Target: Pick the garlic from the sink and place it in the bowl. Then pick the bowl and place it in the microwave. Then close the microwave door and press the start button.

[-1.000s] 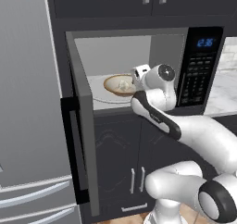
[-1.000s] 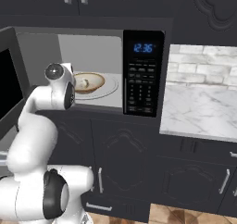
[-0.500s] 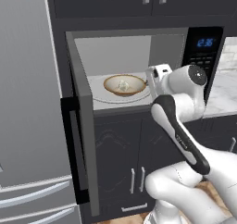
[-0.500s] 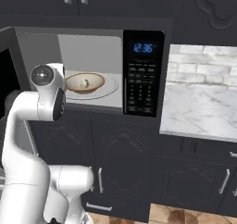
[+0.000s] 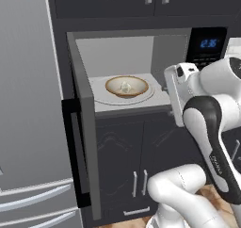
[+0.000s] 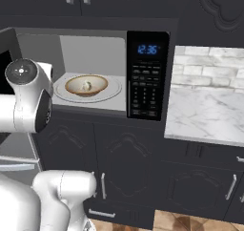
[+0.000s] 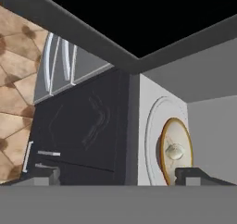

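Note:
The microwave stands open, its microwave door swung out to the left and seen edge-on with its black bar handle. On the white round plate inside rests the tan bowl with the garlic in it; both also show as bowl and garlic. My gripper is open and holds nothing. It hangs outside the cavity's front, aimed at the bowl. The black panel sits right of the cavity. The sink is out of view.
A steel fridge stands left of the door. Dark cabinets run below the microwave. A marble counter with a brick backsplash lies to the right. My white arm crosses in front of the panel.
The arm has drawn back out of the microwave cavity, leaving the bowl with the garlic on the plate. The jaws have spread slightly wider.

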